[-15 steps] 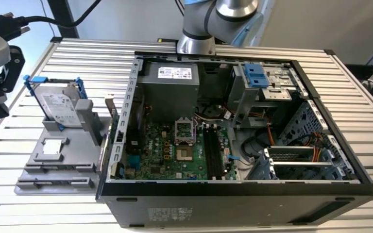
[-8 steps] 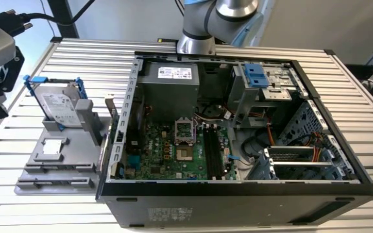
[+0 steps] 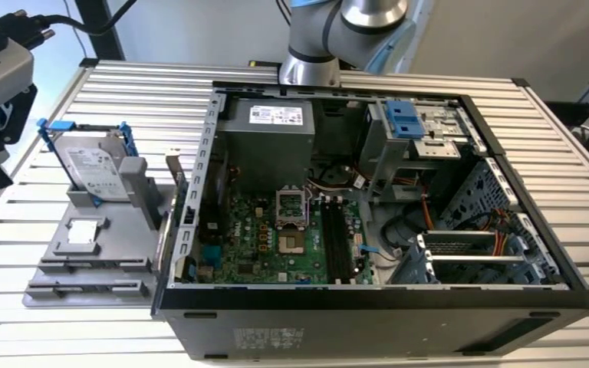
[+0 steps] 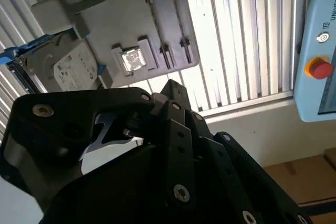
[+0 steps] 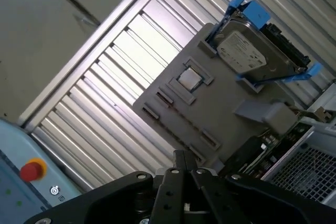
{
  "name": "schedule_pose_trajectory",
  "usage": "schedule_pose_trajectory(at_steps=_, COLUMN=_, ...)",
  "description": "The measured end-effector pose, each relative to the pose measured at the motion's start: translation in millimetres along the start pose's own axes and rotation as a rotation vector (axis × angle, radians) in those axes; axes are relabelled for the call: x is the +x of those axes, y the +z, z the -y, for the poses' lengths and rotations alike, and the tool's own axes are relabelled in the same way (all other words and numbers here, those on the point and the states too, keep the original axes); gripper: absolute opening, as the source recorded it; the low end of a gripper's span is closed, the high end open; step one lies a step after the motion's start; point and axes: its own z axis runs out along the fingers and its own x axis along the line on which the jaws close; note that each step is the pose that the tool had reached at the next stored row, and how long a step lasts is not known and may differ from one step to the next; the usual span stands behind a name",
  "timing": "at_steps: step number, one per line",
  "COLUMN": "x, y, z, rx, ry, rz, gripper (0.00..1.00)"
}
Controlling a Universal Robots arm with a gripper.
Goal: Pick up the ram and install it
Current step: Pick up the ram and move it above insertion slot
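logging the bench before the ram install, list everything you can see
computer case: one, black, open, mid table
motherboard: one, green, inside the case
fixture: one, grey, at the exterior view's left of the case
hard drive: one, silver in a blue-trimmed frame, upright on the fixture
chip: one, small silver square, flat on the fixture
ram: two, thin dark bars, apparently upright in holders on the fixture
table: one, pale metal slats
red button: one, on a light blue panel beside the table
robot arm: one, silver, behind the case
gripper: one, black, facing the fixture
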Motion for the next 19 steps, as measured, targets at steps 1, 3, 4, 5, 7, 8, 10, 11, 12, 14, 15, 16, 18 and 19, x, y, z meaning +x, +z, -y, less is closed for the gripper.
schedule_pose_trajectory(at_steps=1, x=0.0, y=0.0, z=0.0, rx=0.0007, ry=-0.012, rz=-0.0001, gripper=0.0)
schedule_pose_trajectory(at_steps=3, x=0.0, y=0.0, z=0.0, rx=0.0032, ry=-0.035, rz=-0.0003, gripper=0.0)
schedule_pose_trajectory(at_steps=4, x=0.0, y=0.0, z=0.0, rx=0.005, ry=-0.046, rz=-0.0003, gripper=0.0)
schedule_pose_trajectory(at_steps=5, x=0.0, y=0.0, z=0.0, rx=0.0067, ry=-0.057, rz=-0.0003, gripper=0.0)
schedule_pose_trajectory(at_steps=7, x=0.0, y=0.0, z=0.1, rx=0.0085, ry=-0.079, rz=0.0, gripper=0.0)
schedule_pose_trajectory(at_steps=8, x=0.1, y=-0.1, z=0.1, rx=0.0096, ry=-0.091, rz=0.0001, gripper=0.0)
schedule_pose_trajectory(at_steps=10, x=0.2, y=0.0, z=0.2, rx=0.0108, ry=-0.112, rz=0.0002, gripper=0.0)
schedule_pose_trajectory(at_steps=11, x=0.3, y=0.0, z=0.2, rx=0.0108, ry=-0.122, rz=-0.0001, gripper=0.0)
schedule_pose_trajectory(at_steps=12, x=0.3, y=0.0, z=0.2, rx=0.0108, ry=-0.13, rz=-0.0006, gripper=0.0)
schedule_pose_trajectory(at_steps=14, x=0.4, y=0.1, z=0.3, rx=0.0108, ry=-0.16, rz=-0.0018, gripper=0.0)
schedule_pose_trajectory(at_steps=15, x=0.4, y=0.1, z=0.3, rx=0.0107, ry=-0.178, rz=-0.0027, gripper=0.0)
schedule_pose_trajectory(at_steps=16, x=0.3, y=0.0, z=0.4, rx=0.0106, ry=-0.196, rz=-0.0036, gripper=0.0)
schedule_pose_trajectory(at_steps=18, x=0.3, y=0.0, z=0.4, rx=0.0107, ry=-0.234, rz=-0.0052, gripper=0.0)
schedule_pose_trajectory(at_steps=19, x=0.3, y=0.0, z=0.4, rx=0.0114, ry=-0.251, rz=-0.0054, gripper=0.0)
